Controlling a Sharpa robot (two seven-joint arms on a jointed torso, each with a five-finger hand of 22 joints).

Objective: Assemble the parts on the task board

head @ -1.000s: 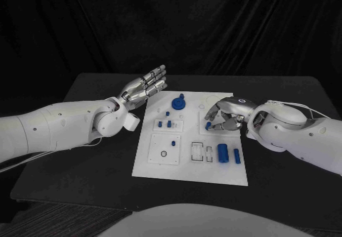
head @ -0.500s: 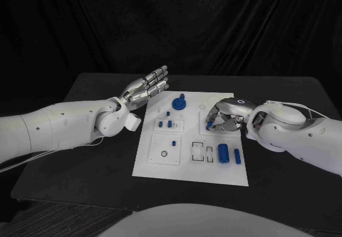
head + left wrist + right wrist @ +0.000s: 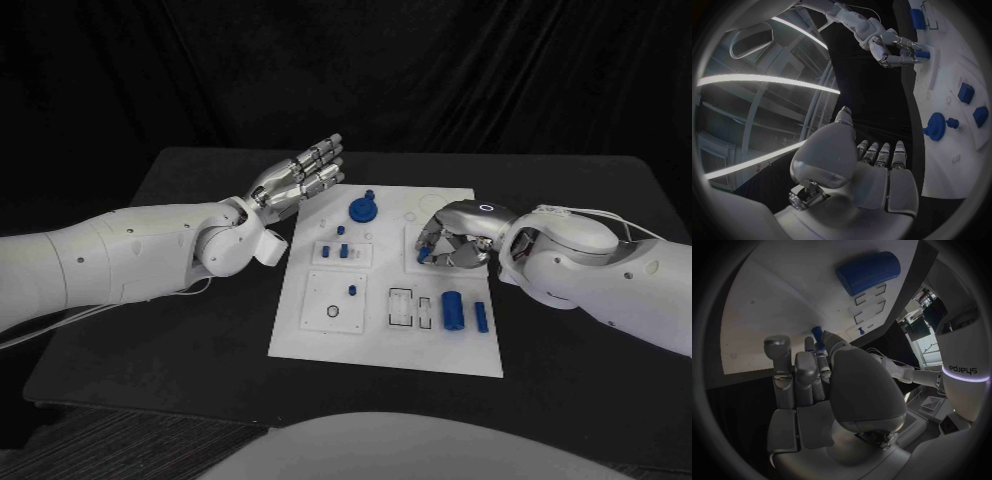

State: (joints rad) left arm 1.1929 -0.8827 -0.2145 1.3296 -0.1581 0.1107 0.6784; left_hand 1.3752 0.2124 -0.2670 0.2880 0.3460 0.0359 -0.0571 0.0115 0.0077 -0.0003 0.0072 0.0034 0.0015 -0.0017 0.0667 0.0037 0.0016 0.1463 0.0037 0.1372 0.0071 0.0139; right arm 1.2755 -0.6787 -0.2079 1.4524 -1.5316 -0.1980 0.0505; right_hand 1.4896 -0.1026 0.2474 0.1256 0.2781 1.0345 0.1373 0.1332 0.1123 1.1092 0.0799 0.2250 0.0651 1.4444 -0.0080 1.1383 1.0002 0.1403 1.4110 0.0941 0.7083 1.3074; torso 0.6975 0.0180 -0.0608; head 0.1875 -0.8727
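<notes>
The right hand [image 3: 459, 238] curls over a small blue peg [image 3: 421, 256] on the task board [image 3: 325, 340], hiding most of the peg and how the fingers meet it. In the right wrist view the thumb [image 3: 857, 390] covers the peg's lower end [image 3: 817, 333]

black tabletop and backdrop
a matte black tabletop [image 3: 173, 330] stands before a dark, folded cloth curtain [image 3: 433, 70] behind it.

A black table [image 3: 188, 330] carries the white task board [image 3: 378, 345].
</notes>
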